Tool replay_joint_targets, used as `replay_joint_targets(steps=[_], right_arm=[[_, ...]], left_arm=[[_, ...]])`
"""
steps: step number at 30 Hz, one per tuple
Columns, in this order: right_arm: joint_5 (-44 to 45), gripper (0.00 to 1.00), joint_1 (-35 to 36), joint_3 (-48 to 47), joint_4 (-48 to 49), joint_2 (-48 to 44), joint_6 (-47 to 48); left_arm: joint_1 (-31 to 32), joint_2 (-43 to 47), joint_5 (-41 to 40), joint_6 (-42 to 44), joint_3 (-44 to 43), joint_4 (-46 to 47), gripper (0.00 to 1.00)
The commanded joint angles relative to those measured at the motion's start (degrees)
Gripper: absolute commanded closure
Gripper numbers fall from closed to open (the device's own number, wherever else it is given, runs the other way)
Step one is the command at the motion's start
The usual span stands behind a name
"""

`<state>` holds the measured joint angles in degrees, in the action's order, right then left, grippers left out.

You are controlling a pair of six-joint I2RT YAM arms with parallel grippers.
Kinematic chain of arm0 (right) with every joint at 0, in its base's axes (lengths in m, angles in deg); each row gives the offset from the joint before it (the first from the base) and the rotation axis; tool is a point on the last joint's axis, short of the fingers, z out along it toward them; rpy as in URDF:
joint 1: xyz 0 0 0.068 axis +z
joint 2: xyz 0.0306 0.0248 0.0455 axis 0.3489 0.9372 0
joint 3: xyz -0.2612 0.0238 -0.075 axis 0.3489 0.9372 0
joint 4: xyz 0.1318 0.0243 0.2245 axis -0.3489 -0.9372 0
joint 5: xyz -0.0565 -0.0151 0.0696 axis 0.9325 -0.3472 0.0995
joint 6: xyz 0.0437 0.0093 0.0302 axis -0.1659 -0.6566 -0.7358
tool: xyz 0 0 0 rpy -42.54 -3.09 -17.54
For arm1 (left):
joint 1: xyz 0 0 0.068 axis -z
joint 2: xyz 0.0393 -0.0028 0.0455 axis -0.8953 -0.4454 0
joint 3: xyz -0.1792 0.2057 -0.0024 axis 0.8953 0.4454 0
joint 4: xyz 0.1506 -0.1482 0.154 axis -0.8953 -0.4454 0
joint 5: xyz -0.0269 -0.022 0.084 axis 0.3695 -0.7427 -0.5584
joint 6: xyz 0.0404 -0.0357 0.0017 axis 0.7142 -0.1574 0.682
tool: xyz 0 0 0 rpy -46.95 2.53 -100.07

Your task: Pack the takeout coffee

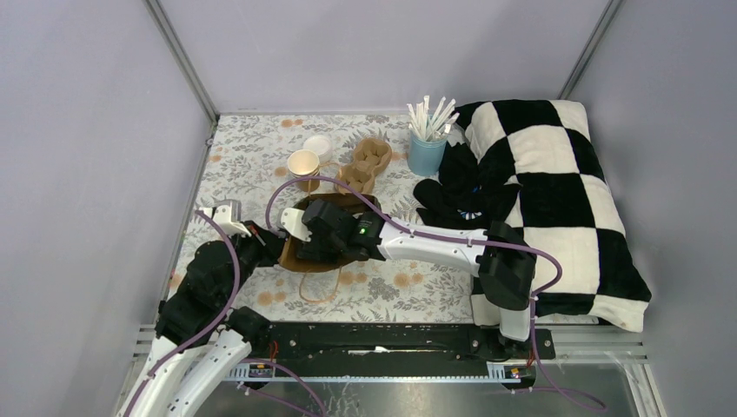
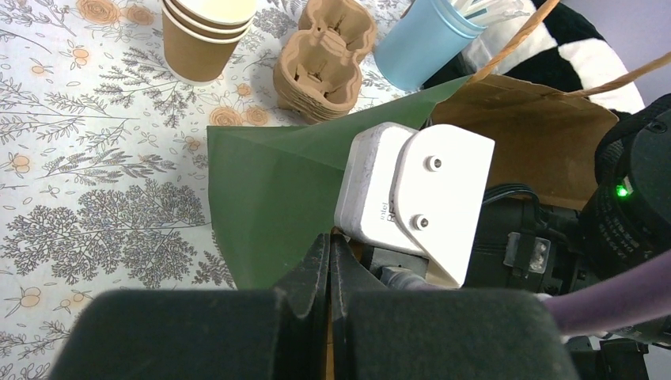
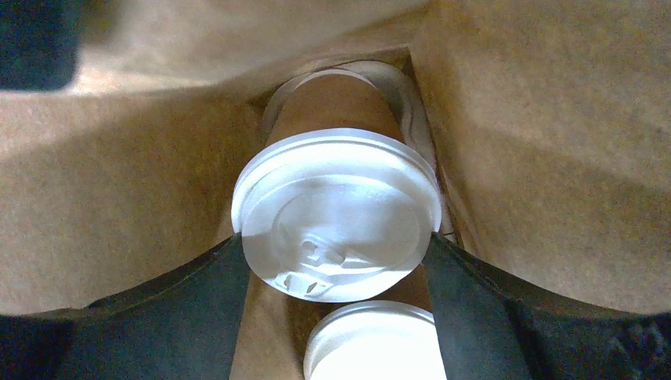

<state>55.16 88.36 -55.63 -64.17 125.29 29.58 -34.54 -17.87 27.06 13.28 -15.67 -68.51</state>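
A brown paper bag [image 1: 297, 258] with a green panel [image 2: 269, 190] lies on the floral table. My left gripper [image 2: 330, 237] is shut on the bag's rim, with a sliver of brown paper pinched between its fingers. My right gripper [image 3: 334, 237] reaches inside the bag. Its fingers [image 3: 198, 301] press both sides of the white lid of a tan takeout coffee cup [image 3: 336, 210]. A second lidded cup [image 3: 372, 344] sits just below it in the bag. In the top view the right wrist [image 1: 335, 230] covers the bag's mouth, and both cups are hidden.
A stack of open tan cups [image 1: 303, 165] and a loose white lid [image 1: 318, 145] stand at the back left. Beside them are brown pulp carriers [image 1: 365, 163] and a light-blue cup of straws [image 1: 426, 149]. A black-and-white checkered cushion [image 1: 556, 182] fills the right side.
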Motion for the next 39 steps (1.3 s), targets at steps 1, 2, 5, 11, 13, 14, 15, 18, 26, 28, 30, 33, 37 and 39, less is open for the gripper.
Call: replay_joint_targets(steps=[1, 2, 5, 11, 13, 14, 15, 18, 26, 28, 30, 33, 37, 39], right_arm=[[4.32, 0.52, -0.24, -1.11, -3.61, -2.16, -3.17], [4.55, 0.52, -0.25, -1.34, -4.01, -2.54, -3.39], [4.81, 0.52, -0.24, -2.28, -4.38, -3.38, -3.55], [8.35, 0.53, -0.27, -3.57, -5.70, -0.24, -3.34], [9.08, 0.53, -0.27, -2.46, -4.47, -0.68, -3.52], [9.45, 0.53, -0.27, -1.99, -3.84, -1.01, -3.62], [9.70, 0.53, -0.27, -1.47, -3.35, -1.09, -3.64], [9.13, 0.52, -0.35, -0.62, -2.04, -0.83, -3.31], [6.95, 0.52, -2.06, 1.58, 2.28, -0.75, -2.41], [7.04, 0.52, -2.55, 2.18, 2.08, -0.85, -2.53], [7.15, 0.52, -2.81, 2.33, 1.27, -1.27, -3.44], [6.73, 0.52, -2.88, 3.02, 1.00, -2.40, -4.32], [2.74, 0.52, -2.82, 2.29, 1.13, -4.43, -3.84], [0.18, 0.52, -2.82, 1.60, 1.13, -5.58, -3.48]], left_arm=[[-0.01, -1.10, 0.43, 0.69, -1.76, 0.66, 1.00], [-0.02, -1.18, 0.50, 0.76, -1.70, 0.66, 1.00], [-0.01, -1.28, 0.60, 0.98, -1.53, 1.23, 1.00], [-0.01, -1.88, 1.32, 1.13, -1.58, 2.07, 1.00], [-0.01, -2.06, 1.54, 1.30, -1.85, 2.08, 1.00], [-0.01, -2.14, 1.57, 1.45, -1.98, 2.05, 1.00], [-0.01, -2.17, 1.57, 1.56, -2.08, 2.10, 1.00], [-0.01, -2.50, 1.93, 1.69, -2.45, 2.05, 1.00], [-0.01, -2.39, 1.41, 2.15, -3.08, 0.93, 1.00], [-0.01, -2.30, 0.92, 2.22, -3.21, 0.91, 1.00], [-0.01, -2.46, 0.60, 2.34, -3.45, 0.81, 1.00], [-0.01, -2.76, 0.69, 2.36, -3.38, 0.96, 1.00], [-0.01, -3.60, -1.45, 1.62, -3.97, -0.17, 1.00], [-0.01, -4.41, -5.18, -0.16, -4.90, -2.23, 1.00]])
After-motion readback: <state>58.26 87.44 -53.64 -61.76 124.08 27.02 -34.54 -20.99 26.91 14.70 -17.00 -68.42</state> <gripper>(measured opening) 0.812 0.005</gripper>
